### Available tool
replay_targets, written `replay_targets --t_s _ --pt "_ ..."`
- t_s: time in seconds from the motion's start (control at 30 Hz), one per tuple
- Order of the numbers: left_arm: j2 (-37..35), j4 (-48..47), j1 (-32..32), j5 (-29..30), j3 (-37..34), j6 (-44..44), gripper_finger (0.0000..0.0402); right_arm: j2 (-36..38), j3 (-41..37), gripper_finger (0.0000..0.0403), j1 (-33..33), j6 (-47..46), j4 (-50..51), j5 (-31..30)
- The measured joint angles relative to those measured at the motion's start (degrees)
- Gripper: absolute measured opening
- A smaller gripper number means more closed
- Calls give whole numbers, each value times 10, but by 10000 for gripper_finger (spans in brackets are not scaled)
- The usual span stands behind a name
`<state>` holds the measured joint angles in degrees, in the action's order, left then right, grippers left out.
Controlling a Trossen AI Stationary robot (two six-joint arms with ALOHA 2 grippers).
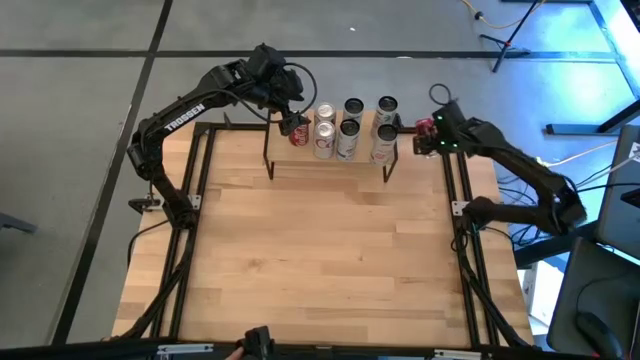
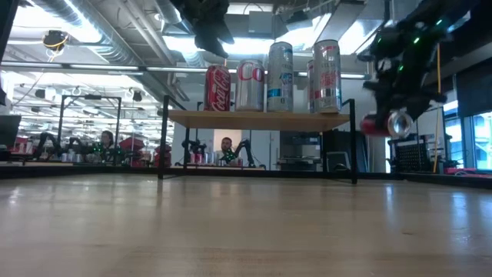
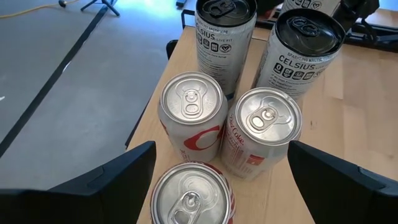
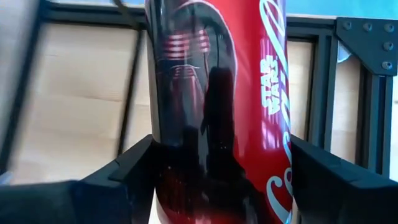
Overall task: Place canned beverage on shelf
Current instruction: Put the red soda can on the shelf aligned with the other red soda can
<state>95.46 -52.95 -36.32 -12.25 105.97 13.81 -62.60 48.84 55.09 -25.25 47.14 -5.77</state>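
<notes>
R end effector (image 1: 424,133): clamped on red can (image 1: 426,126), prob. off shelf (image 1: 330,160) edge | L end effector (image 1: 291,118): wide open over cans (image 1: 340,128)

The shelf (image 1: 330,150) is crowded: upright cans (image 1: 348,138) stand close together over most of its top, leaving narrow gaps. The left gripper (image 1: 290,118) hangs wide open over the red can (image 1: 299,132) at the left end. Off the right end, the right gripper (image 1: 422,130) grips a red Coca-Cola can (image 4: 217,112) sideways. The broad tabletop (image 1: 330,260) in front lies unobstructed.
</notes>
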Motion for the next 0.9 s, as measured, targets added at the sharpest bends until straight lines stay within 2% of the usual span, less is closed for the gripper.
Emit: replay_targets --t_s 0.37,0.57,0.73,0.9 --pt "0 2 6 0 0 -21 350 204 0 272 0 4 32 133" --pt "0 2 28 0 0 -33 350 268 0 274 0 26 24 237" --pt "0 2 59 -22 0 -100 350 315 9 274 0 24 -9 366" --pt "0 38 120 -50 0 -193 350 348 29 276 0 -7 -51 459"
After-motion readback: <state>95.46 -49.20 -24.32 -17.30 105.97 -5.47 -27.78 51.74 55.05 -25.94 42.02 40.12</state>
